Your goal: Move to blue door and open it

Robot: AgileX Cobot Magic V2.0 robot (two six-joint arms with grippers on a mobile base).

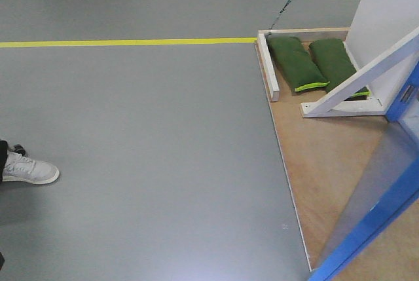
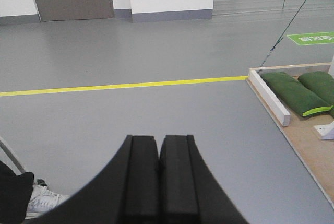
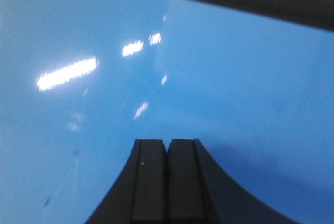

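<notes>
The blue door (image 1: 366, 236) shows at the right edge of the front view, its blue edge slanting over a wooden platform (image 1: 321, 156). A grey latch plate (image 1: 407, 92) sits on the blue edge higher up. In the right wrist view the glossy blue door (image 3: 235, 88) fills almost the whole frame, with ceiling lights reflected in it. My right gripper (image 3: 167, 141) is shut and empty, its tips close to the panel; whether they touch it I cannot tell. My left gripper (image 2: 159, 137) is shut and empty above the grey floor. No handle shows.
Two green sandbags (image 1: 294, 61) lie on the platform beside a white slanted beam (image 1: 366, 74) and a white panel (image 1: 386, 6). A yellow line (image 1: 131, 42) crosses the grey floor. A person's white shoe (image 1: 29, 169) is at the left.
</notes>
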